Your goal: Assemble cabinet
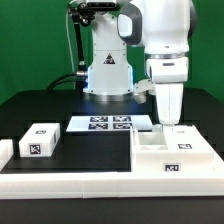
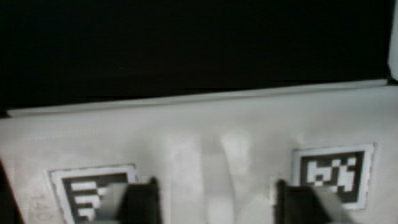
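Cabinet box (image 1: 150, 165) sits on table (image 1: 60, 108), ext. view's right. Hard, smooth plastic, prob. light; grab a thin wall. Gripper (image 1: 172, 120) just above it, fingers (image 2: 139, 200) spread apart, holding nothing. Small block (image 1: 40, 141) well apart.

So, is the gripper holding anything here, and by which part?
Nothing: the gripper stands open over the large white plastic cabinet box, gripping no part.

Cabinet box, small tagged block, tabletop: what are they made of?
Cabinet box: probably plastic, white, matte; even colour, thick moulded-looking walls.
Small block: same white matte look, likely plastic too.
Table: black, matte, no glare; cloth or coated board, cannot tell.
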Tool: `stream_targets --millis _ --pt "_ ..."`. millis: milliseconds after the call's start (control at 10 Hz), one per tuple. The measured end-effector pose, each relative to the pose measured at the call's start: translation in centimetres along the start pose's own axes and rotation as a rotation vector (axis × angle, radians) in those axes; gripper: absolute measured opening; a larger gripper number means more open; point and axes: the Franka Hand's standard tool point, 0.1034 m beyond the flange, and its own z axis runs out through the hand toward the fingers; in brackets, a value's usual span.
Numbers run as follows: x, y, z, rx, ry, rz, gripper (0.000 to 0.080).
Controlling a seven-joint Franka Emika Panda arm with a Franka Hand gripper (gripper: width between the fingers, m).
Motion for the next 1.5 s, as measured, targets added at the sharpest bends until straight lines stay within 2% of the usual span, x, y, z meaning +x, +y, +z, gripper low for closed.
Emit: stream_targets --millis 100,800,1000,1200,1300,1500 --pt "0.0 0.0 0.0 0.000 0.000 0.000 0.0065" --pt "0.0 0.0 -0.1 0.000 -0.001 0.000 0.0059" --pt "-1.2 -0.3 -2.2 0.014 -0.045 -0.021 0.0060" --pt "-2.3 -0.4 -3.9 0.016 -0.072 -0.044 0.0061" --pt "-2.7 -0.3 -4.5 0.016 -0.079 -0.043 0.0061" --pt "-3.0 -0.3 -4.4 0.018 -0.079 -0.036 0.0061"
